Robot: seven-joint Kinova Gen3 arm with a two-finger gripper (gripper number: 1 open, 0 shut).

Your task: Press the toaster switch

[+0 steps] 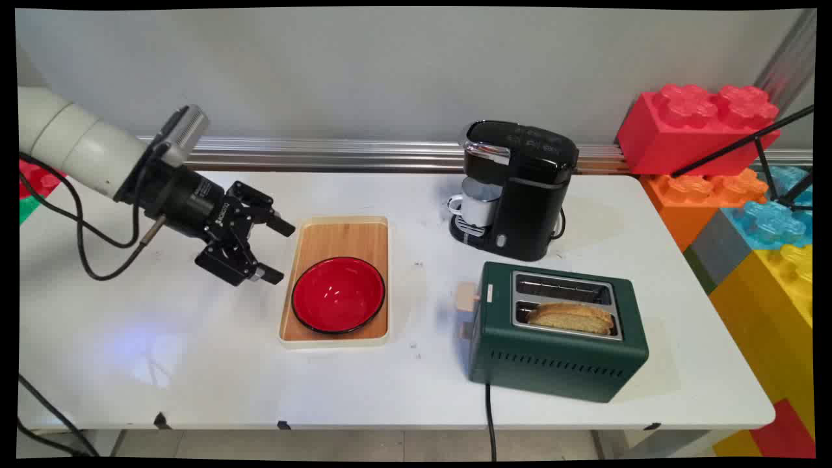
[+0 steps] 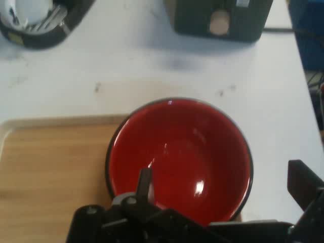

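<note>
- Your gripper (image 1: 278, 250) hovered left of the tray (image 1: 338, 237), its fingers (image 1: 281, 225) spread wide, holding nothing.
- The red bowl (image 1: 338, 294), glossy and black-rimmed, sat on the tray's near end.

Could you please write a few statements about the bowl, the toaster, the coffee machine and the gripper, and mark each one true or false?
1. The red bowl sits on the wooden tray. True.
2. Both slots of the green toaster are empty. False: a slice of bread stands in the near slot; the far slot is empty.
3. A white mug stands under the spout of the black coffee machine. True.
4. The gripper is shut on the bowl's rim. False: it is open and hangs apart from the bowl, by the tray's left edge.
5. The toaster stands on the tray. False: it stands on the white table, right of the tray.
</note>
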